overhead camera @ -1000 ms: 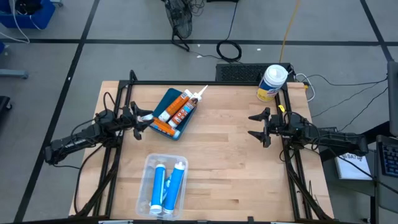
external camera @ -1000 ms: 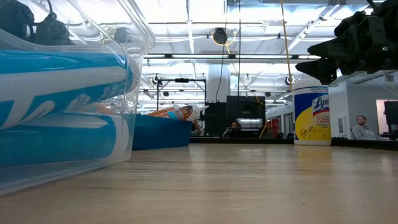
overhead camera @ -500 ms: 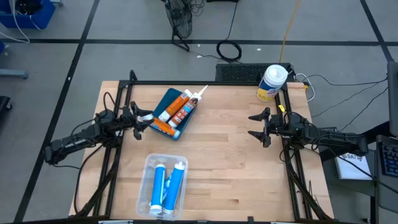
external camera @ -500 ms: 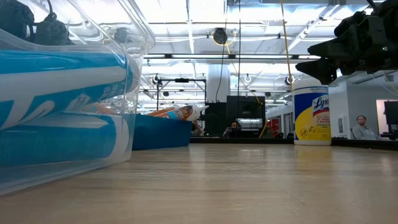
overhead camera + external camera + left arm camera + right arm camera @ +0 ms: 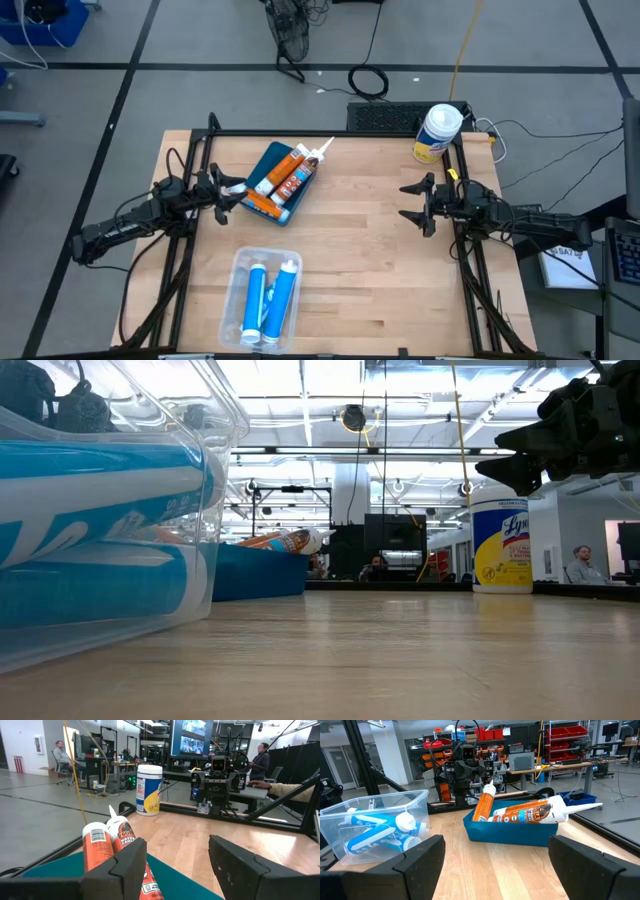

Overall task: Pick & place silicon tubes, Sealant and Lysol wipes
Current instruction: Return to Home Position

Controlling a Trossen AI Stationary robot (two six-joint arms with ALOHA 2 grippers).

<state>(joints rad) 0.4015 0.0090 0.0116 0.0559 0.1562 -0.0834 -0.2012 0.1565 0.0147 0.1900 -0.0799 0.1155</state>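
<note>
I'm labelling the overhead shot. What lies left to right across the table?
left gripper → blue bin holding orange sealant tubes → right gripper. Left out for overlap: clear bin, Lysol wipes.

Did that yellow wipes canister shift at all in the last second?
No. The Lysol wipes stand at the same far right corner of the table, beside the black frame.

Table [image 5: 380,260]: blue bin [image 5: 268,158], clear bin [image 5: 240,262], Lysol wipes [image 5: 438,132].
</note>
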